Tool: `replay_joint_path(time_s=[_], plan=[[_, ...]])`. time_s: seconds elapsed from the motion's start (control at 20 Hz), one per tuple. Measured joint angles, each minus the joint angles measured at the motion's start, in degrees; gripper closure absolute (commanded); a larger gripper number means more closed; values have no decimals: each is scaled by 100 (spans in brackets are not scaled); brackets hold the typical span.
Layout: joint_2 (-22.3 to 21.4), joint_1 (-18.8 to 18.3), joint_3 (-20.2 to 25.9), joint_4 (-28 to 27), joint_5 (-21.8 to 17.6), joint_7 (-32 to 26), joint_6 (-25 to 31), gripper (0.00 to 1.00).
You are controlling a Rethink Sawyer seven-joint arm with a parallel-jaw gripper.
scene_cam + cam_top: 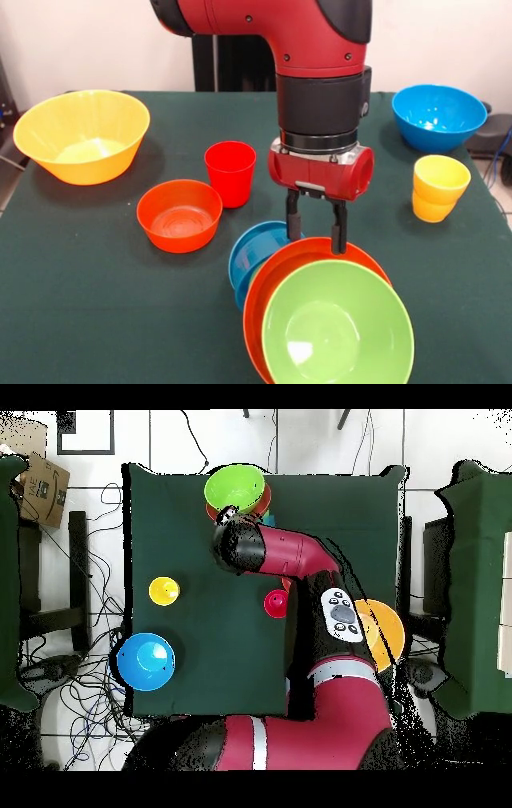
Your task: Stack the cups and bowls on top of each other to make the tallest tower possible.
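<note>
- Well to the left of the gripper (317,226) in the front view, a wide orange-yellow plastic bowl (82,134) is seen upright on the dark green cloth-covered table (80,312), apparently waiting as a possible broad base.
- Nearer on the same side, a small glossy red-orange bowl (179,214) and a plain red plastic cup (230,173) are set close together but not quite touching; neither is stacked yet.
- Just beside the finger on the left in the front view, a small blue bowl (250,254) is seen tilted on its side, pressed against the pile; whether it is nested or merely leaning cannot be told.
- Directly beneath the gripper, the tower is found: a large red-orange bowl (272,280) with a bright green plastic bowl (338,324) nested inside, both tipped towards the camera.
- The fingers are seen straddling the upper rim of the large red-orange bowl, but the gripper is fully open, not clenched on that rim.
- The lower edge of the pile is cut off, so its contact with the table is not shown.
- To the right, a yellow stepped plastic cup (438,187) and a large blue bowl (438,116) stand well apart, unstacked.
- In the overhead view, the fingers are hidden by the arm (300,564).
</note>
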Motion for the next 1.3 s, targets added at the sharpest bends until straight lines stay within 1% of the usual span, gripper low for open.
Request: replay_joint_path(time_s=[0.2,0.6,0.7,0.85,0.95,1.05,1.1,1.3], plan=[[4,47,-57,-3,1,0,-72,0],[16,261,-199,-3,1,0,-628,0],[37,278,-212,-8,2,0,-660,0],[144,305,-277,-63,1,0,-656,0],[320,325,-374,-160,2,0,-657,0],[393,329,-404,-190,1,0,-657,0],[542,331,-451,-249,1,0,-655,0],[789,336,-516,-324,1,0,-659,0]])
